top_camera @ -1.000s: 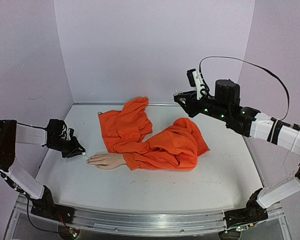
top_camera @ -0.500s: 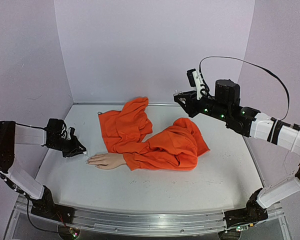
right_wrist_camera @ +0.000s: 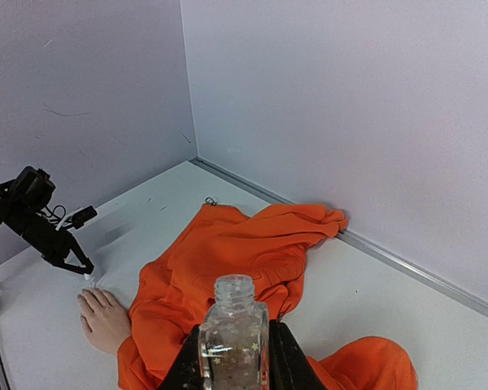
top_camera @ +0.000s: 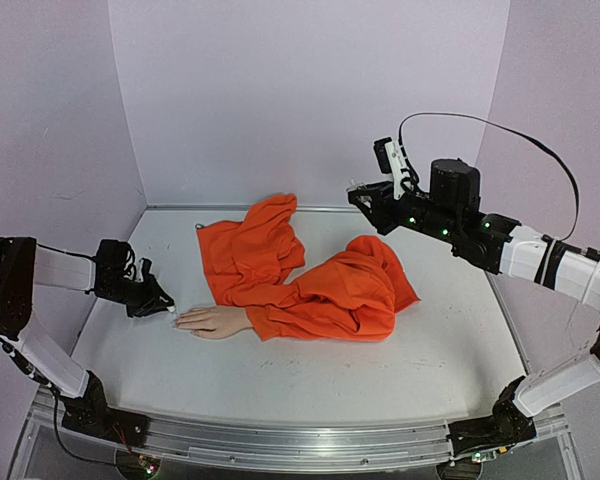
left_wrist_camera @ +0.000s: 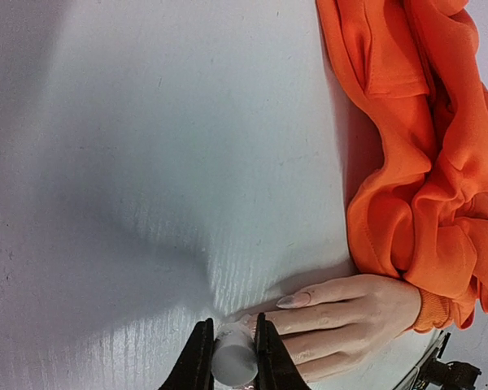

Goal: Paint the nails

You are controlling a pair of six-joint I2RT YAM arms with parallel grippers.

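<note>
White-and-black arms (top_camera: pixel 570 272), black-fingered left tool (left_wrist_camera: pixel 230 341), green LEDs (top_camera: pixel 443 232), looping black cable (top_camera: pixel 500 123).

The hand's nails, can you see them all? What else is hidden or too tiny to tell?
- Nails: only one shows, in the left wrist view; the other fingertips sit behind the white cap and left gripper. In the top view the hand is too small.
- White cap: just above the bottom edge; any brush is hidden.
- Bottle in right gripper: base cut off by the bottom edge.
- Arm: hidden under the orange sleeve.
</note>
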